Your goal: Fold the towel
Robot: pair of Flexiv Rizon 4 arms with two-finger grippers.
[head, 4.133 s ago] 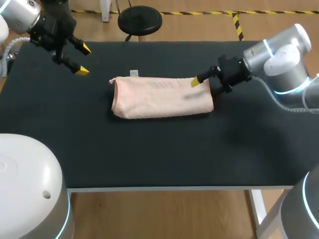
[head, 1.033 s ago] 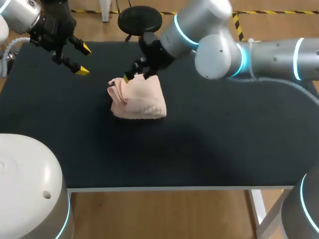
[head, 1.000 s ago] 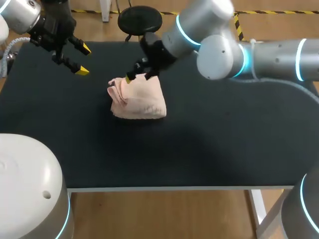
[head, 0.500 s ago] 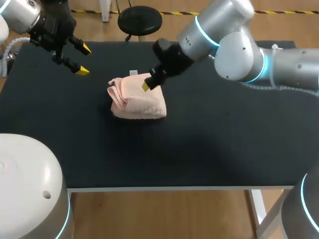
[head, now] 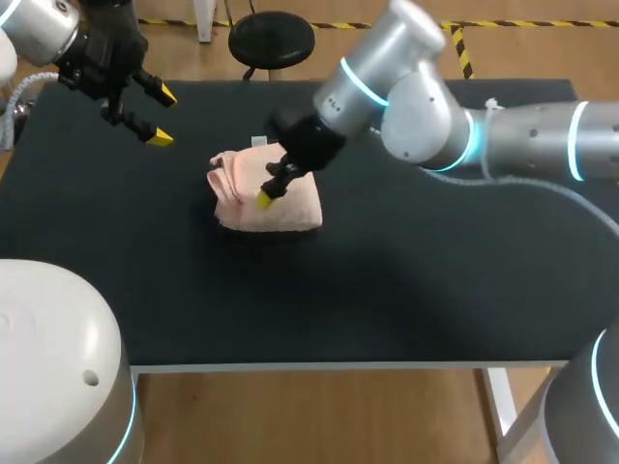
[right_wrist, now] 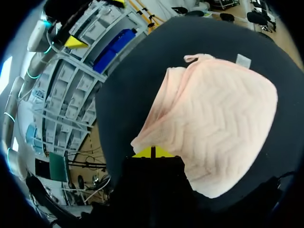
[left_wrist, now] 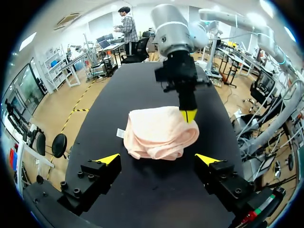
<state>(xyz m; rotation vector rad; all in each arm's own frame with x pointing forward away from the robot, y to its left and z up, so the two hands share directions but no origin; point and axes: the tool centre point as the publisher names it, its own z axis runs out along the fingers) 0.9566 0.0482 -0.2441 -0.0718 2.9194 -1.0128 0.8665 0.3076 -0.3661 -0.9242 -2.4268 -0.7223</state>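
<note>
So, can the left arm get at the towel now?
Probably yes. The left gripper hangs with open jaws, bare table between it and the towel. The right gripper is over the towel's top, leaving the side facing the left arm free.

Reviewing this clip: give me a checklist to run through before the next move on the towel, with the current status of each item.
1. The towel lies fully on the table, away from its edges: ok.
2. Fold edges aligned: not ok; the end nearer the left claw is bunched.
3. The left claw is open and clear of the towel: ok.
4. The right claw has its tips together, no cloth seen between them: ok.
5. The right claw is lifted off the towel: cannot tell.
</note>
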